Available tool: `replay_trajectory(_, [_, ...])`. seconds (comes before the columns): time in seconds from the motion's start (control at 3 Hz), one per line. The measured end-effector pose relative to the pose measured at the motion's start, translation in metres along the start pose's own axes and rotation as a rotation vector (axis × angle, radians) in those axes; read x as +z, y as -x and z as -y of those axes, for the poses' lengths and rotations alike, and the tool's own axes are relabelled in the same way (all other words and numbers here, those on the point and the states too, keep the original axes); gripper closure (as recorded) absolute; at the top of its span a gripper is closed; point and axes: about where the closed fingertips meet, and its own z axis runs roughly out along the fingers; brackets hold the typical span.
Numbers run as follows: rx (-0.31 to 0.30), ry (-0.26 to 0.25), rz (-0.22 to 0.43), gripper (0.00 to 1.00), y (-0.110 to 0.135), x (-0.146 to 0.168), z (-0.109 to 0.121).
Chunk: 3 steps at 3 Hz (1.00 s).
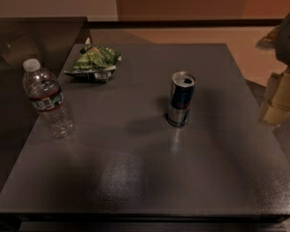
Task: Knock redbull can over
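Observation:
The redbull can [181, 99] stands upright on the dark grey table [135, 178], a little right of the middle. It has a blue and silver body and an open silver top. My gripper [280, 98] shows at the right edge of the camera view as a pale blocky shape under a dark arm part. It is beyond the table's right side, well to the right of the can and apart from it.
A clear plastic water bottle [47, 99] with a white cap stands near the table's left edge. A green chip bag [93, 63] lies at the back left. A dark counter [34, 37] stands to the left, with tan floor behind.

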Motion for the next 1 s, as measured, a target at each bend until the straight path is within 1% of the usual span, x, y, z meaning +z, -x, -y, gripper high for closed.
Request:
replay_trajectory(0.33, [0.0, 0.0, 0.0, 0.0, 0.0, 0.0, 0.0])
replay_trajectory(1.0, [0.024, 0.003, 0.034, 0.0, 0.0045, 0.0068, 0.0043])
